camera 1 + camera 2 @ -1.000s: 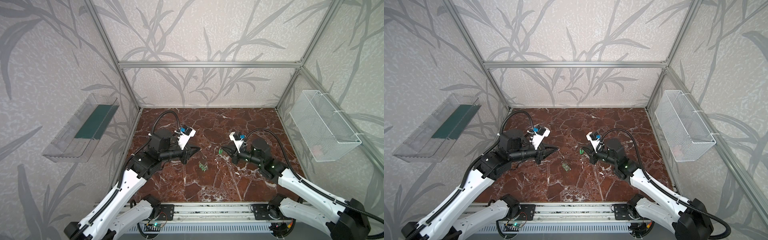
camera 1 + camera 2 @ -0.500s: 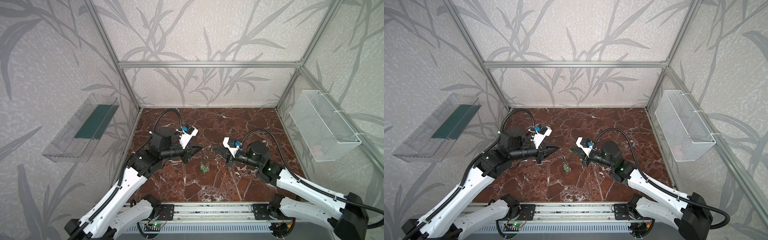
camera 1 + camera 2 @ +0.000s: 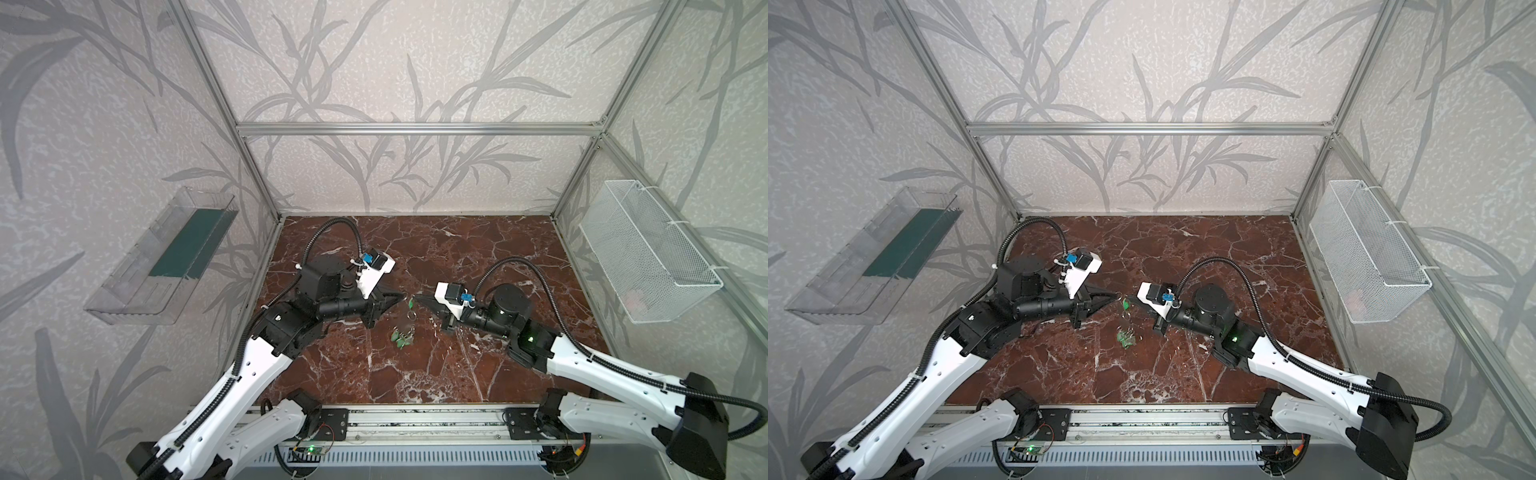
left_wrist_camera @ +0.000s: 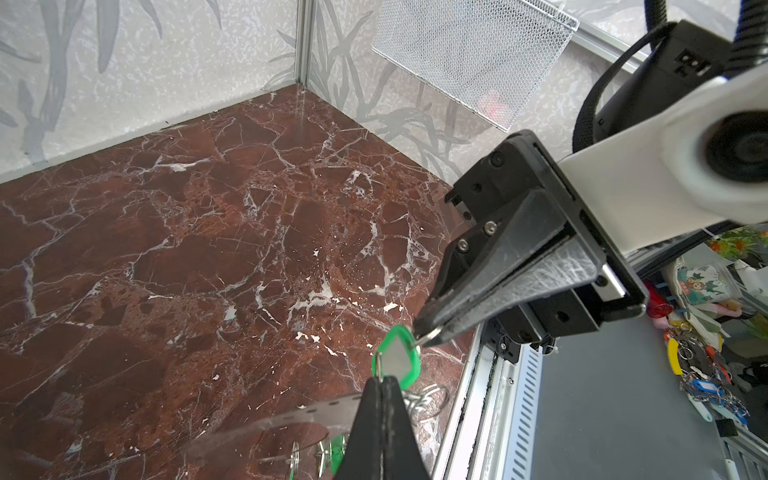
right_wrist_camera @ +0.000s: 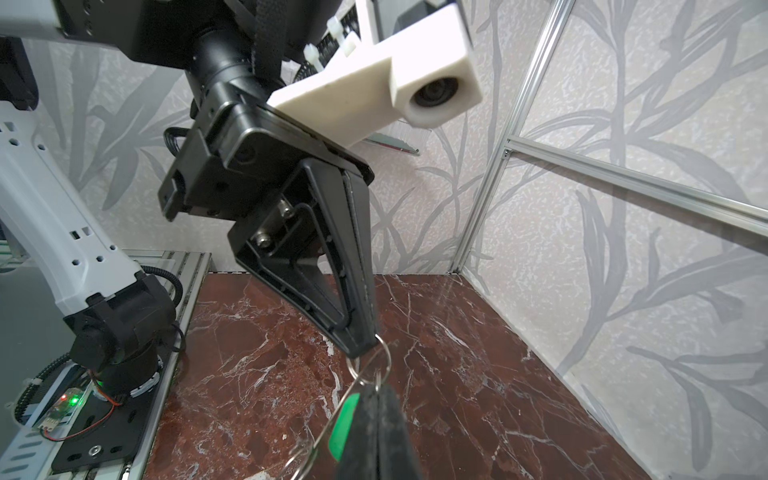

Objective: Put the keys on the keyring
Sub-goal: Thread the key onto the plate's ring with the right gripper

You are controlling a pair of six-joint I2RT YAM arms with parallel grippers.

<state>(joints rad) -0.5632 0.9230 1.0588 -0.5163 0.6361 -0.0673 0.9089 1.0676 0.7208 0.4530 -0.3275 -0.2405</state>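
Now tip to tip above the middle of the marble bench (image 3: 478, 374), with the right gripper (image 3: 417, 299) swung in from the right half. Pinched shut there on a green-tagged key (image 4: 397, 353) by its small ring. Clamped shut too at the left gripper (image 3: 400, 294), on a wire ring (image 5: 390, 359), the keyring (image 4: 307, 411) just under it. More tagged keys (image 3: 402, 336) hanging in the air beneath. Looks ready for threading key onto ring.
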